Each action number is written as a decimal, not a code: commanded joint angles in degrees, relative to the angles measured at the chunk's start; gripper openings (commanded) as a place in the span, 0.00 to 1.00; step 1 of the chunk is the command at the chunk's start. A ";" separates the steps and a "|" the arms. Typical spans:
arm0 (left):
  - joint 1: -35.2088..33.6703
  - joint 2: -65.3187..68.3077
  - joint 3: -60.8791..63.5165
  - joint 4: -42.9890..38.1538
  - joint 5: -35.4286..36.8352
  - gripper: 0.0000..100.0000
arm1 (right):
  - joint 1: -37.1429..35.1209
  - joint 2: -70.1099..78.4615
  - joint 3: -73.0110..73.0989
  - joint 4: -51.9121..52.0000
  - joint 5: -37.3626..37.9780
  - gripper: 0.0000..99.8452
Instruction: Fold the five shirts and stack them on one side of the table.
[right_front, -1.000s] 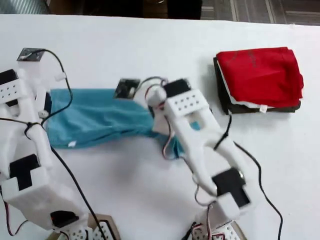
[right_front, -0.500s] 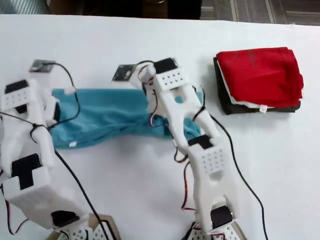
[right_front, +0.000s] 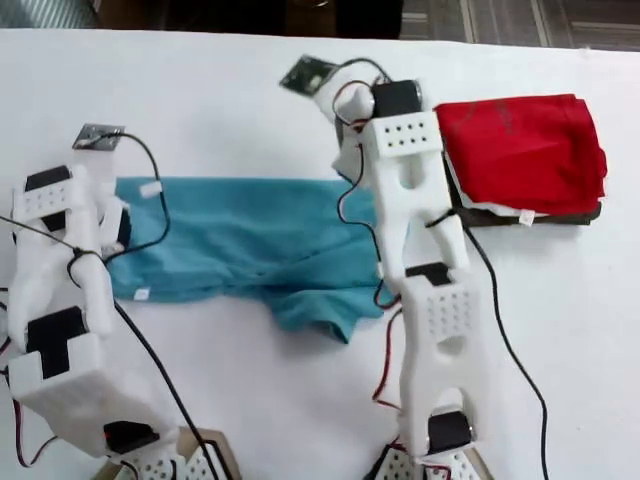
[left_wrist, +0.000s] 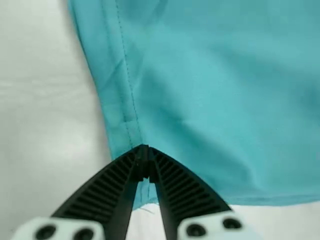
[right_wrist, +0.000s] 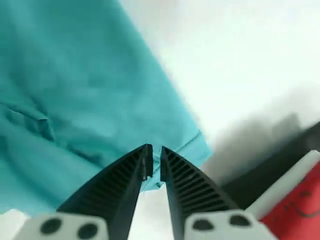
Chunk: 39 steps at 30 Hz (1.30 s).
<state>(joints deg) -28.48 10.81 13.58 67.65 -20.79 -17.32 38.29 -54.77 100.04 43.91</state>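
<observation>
Jaws pressed together on the left arm, pinching cloth; slightly apart on the right. White table (right_front: 200, 80): teal shirt (right_front: 240, 235) lies spread across it between the 2 arms. Folded red shirt (right_front: 520, 150) tops a dark one (right_front: 452, 208) beside the right arm. Left gripper (left_wrist: 145, 162) nips the teal shirt's hemmed edge; right gripper (right_wrist: 152, 167) is at the opposite edge's corner.

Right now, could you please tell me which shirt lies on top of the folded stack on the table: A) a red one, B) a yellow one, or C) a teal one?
A: the red shirt lies uppermost there, while the teal shirt is spread out on the table and not yet stacked.
</observation>
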 joint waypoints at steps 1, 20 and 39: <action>0.18 -2.99 -0.13 -1.14 -0.26 0.03 | -4.97 -17.01 18.02 1.45 -0.97 0.03; 0.44 -2.99 0.40 -1.14 -0.35 0.03 | -4.18 -34.77 74.02 -43.74 -14.86 0.11; 0.35 -2.90 2.68 -4.31 -0.35 0.03 | -12.44 -28.26 65.32 -20.97 -11.34 0.11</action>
<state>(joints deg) -28.48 10.81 16.92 63.96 -20.79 -28.40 16.22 9.05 76.66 29.67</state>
